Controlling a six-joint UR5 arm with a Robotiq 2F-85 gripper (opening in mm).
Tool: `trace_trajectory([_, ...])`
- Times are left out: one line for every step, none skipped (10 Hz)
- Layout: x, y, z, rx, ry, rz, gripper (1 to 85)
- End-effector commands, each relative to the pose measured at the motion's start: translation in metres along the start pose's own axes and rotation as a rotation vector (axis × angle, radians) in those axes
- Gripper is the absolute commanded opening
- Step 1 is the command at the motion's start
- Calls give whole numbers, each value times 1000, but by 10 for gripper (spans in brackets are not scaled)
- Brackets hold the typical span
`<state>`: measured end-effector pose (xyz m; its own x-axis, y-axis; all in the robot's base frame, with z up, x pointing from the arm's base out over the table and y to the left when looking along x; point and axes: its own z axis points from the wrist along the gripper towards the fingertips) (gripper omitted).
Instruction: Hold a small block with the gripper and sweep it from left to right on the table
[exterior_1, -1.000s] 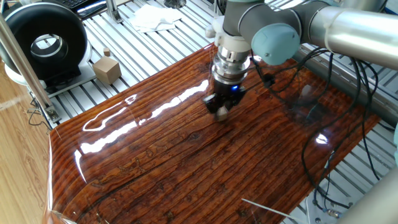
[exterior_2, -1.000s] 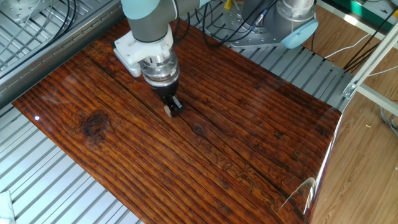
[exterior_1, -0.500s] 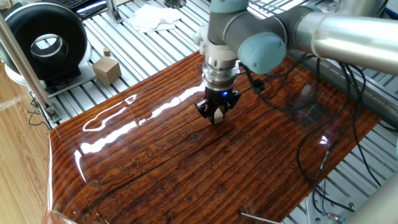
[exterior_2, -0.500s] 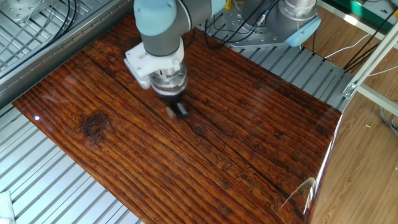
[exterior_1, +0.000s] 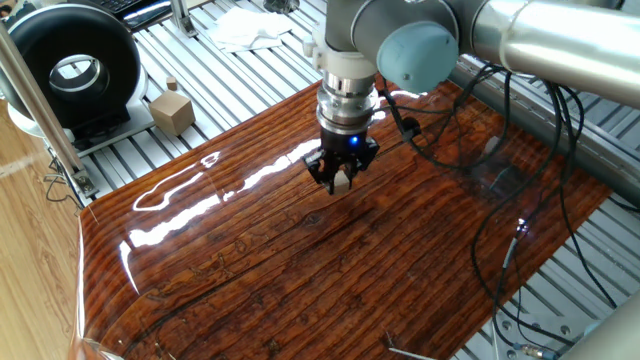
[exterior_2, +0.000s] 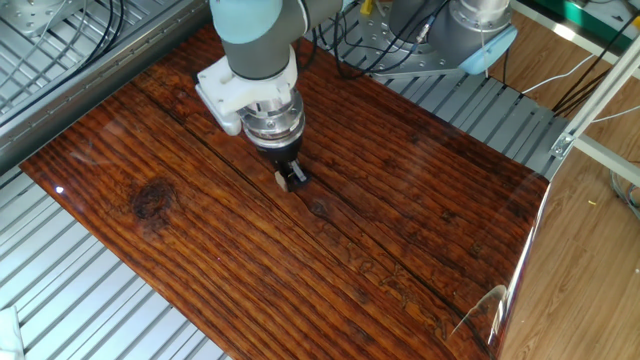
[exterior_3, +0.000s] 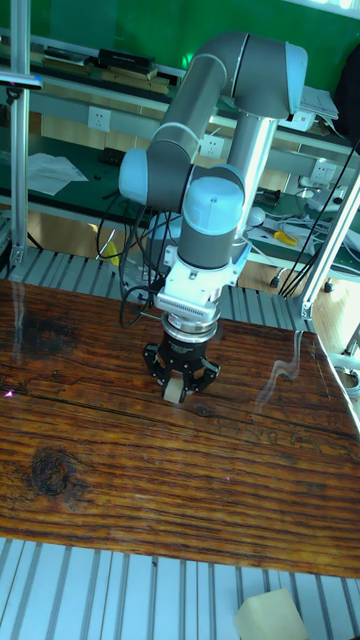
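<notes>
Tall fixed view, tool (exterior_3: 176, 388) gripping small block (exterior_3: 174, 391)

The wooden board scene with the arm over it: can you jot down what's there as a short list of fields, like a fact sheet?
surface: the table, glossy dark reddish-brown board with wood-grain stripes, lying on a slatted aluminium frame
arm tool: the gripper, black, two fingers, pointing straight down
held item: the small block, pale tan, pinched between the fingers, a little above the board's surface
position: near the board's middle
beside the board: larger tan cube with a separate small block behind it; black round device; white cloth
</notes>
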<state>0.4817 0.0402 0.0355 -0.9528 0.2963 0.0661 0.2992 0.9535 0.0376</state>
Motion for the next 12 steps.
trace_trajectory([-5,4,-7,-18,0,-14,10])
trace_trajectory([-8,1,-4,-22,-5,-26,10])
trace_trajectory([-13,-3,-1,-23,-12,-45,10])
trace_trajectory([-16,-7,2,-24,-17,-63,10])
trace_trajectory([-18,-7,4,-33,-21,-83,10])
trace_trajectory([-18,-5,3,-42,-20,-97,10])
trace_trajectory([-19,-8,4,-30,-23,-112,10])
trace_trajectory([-19,-16,7,-7,-26,-121,10])
trace_trajectory([-20,-24,14,10,-36,-143,10])
trace_trajectory([-23,-23,22,-9,-66,-173,10])
trace_trajectory([-23,-31,25,22,-91,-204,10])
trace_trajectory([-18,-29,26,16,-91,-219,10])
